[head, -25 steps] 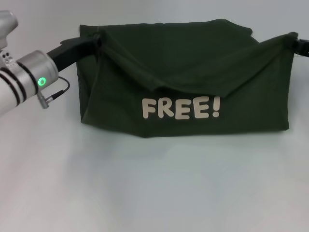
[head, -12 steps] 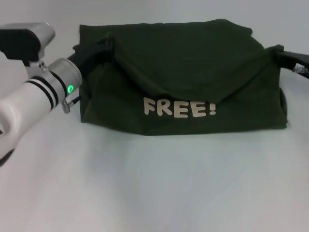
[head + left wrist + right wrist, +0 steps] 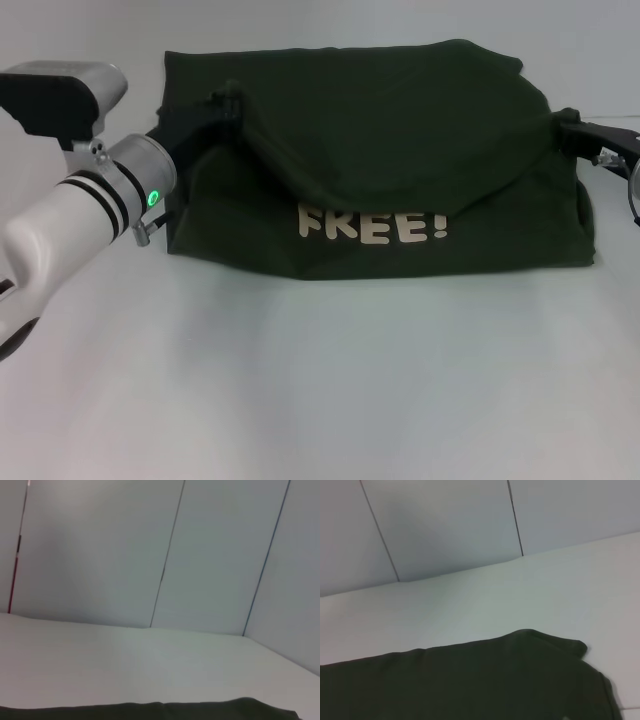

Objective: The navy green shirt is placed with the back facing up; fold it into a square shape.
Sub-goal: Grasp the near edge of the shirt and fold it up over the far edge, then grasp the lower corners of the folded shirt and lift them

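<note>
I have the left claw (image 3: pixel 222 103) at the left corner of a raised fold of the shirt (image 3: pixel 380 130); the cloth bunches around its black tip and hangs from it, so I judge it clamped on the fabric. The right claw (image 3: pixel 566 130) meets the fold's opposite corner near the right edge of the head view, with the cloth pulled up to it in the same way; I judge that one clamped as well. Neither wrist view shows its own fingers: the left wrist view gives only a thin strip of dark cloth under a pale wall, the right wrist view a broad green panel with a rounded corner.

The shirt lies in the middle of the table (image 3: pixel 320 380), already a wide oblong. The lifted flap sags between the two claws and partly covers the top of the "FREE!" lettering (image 3: pixel 373 226).

Step in hand, by my reading: a lengthwise fold, both corners being carried together over the layer beneath. The next move calls for both claws to open and let go of the flap about where it is now.

Containers: none in view.
</note>
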`<move>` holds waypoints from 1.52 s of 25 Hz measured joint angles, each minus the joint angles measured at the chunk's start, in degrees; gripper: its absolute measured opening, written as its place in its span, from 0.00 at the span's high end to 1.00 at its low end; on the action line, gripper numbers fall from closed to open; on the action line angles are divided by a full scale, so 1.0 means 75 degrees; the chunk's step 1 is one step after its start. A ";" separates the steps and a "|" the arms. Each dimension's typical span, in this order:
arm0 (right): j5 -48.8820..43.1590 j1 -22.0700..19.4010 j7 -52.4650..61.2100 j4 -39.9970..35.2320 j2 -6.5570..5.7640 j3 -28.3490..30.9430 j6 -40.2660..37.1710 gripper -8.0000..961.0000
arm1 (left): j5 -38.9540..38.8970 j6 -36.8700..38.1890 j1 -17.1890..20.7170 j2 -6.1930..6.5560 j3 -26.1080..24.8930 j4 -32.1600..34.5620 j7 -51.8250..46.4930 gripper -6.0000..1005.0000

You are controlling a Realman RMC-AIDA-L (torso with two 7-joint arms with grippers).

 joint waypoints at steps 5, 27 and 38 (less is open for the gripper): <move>0.0003 -0.0102 -0.0016 -0.0121 0.0007 -0.0004 -0.0419 0.92 | -0.0038 -0.0059 0.0017 0.0008 0.0231 0.0020 -0.0065 0.88; 0.0154 -0.1350 0.3145 -0.1425 -0.0473 -0.1476 -0.3608 0.23 | -0.0325 0.2779 0.2151 0.0060 0.1307 0.1848 -0.2325 0.15; 0.0158 -0.2136 0.4566 -0.1670 -0.0676 -0.1563 -0.5232 0.24 | -0.0310 0.3064 0.3411 0.0054 0.2171 0.2231 -0.1082 0.12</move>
